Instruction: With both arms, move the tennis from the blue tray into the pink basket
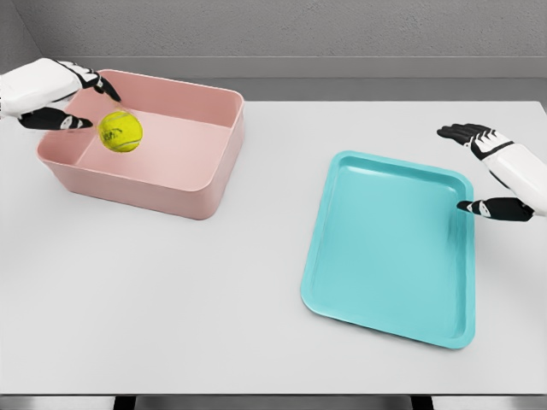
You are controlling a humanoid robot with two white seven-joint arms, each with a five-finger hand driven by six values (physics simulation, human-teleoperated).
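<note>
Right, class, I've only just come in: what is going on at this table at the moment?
A two-armed humanoid robot is moving a tennis ball. The ball is now over the inside of the pink basket, right beside the open fingers of the left hand; whether it has landed cannot be told. The blue tray it came from holds nothing. The right hand hovers open at the tray's right edge, holding nothing.
</note>
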